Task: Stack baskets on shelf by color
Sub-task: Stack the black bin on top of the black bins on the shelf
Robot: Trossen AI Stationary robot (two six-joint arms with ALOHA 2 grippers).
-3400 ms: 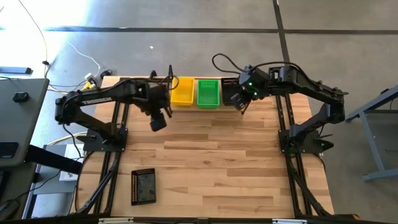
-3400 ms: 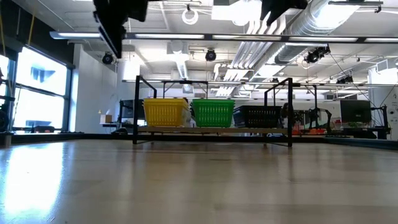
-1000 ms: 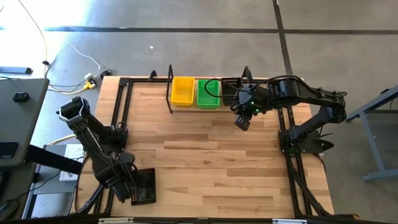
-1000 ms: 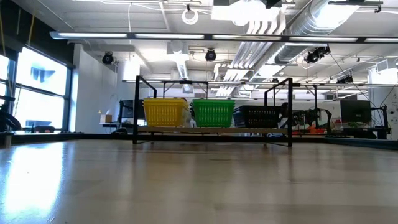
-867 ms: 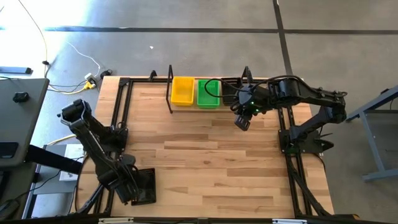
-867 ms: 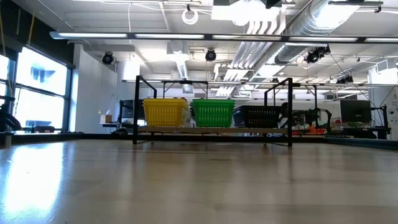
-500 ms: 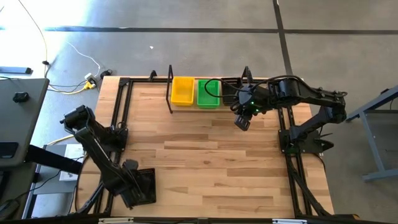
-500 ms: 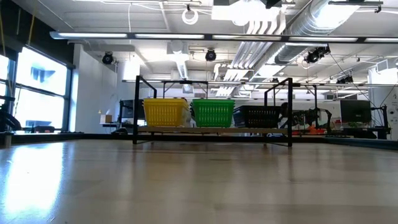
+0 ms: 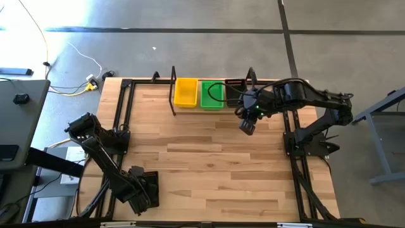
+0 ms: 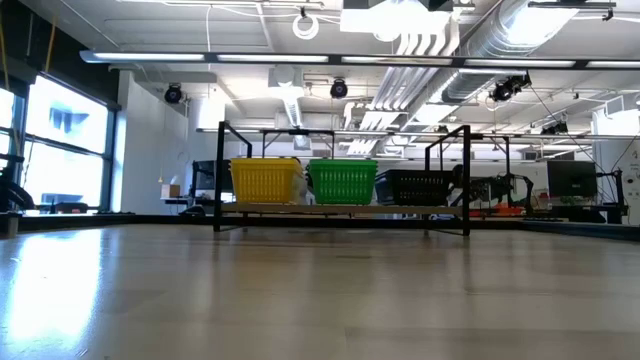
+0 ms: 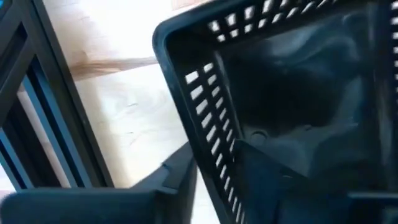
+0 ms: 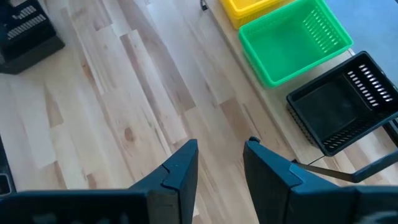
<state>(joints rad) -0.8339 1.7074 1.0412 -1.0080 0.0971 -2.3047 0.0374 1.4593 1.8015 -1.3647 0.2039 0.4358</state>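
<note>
The left gripper is down at the near left corner of the table, right on the loose black basket. In the left wrist view its fingers straddle the basket's mesh wall, one outside and one inside, but whether they have clamped on it I cannot tell. From above, the basket's long axis seems to run front to back, though the arm hides most of it.

The left arm is far nearer this basket. The right gripper hangs over the table just in front of the shelf, fingers parted and empty.

On the shelf at the far edge sit a yellow basket, a green basket and another black basket, side by side. The loose one likely belongs with that black one, clear across the bare wood. Beyond lies an open workshop.
</note>
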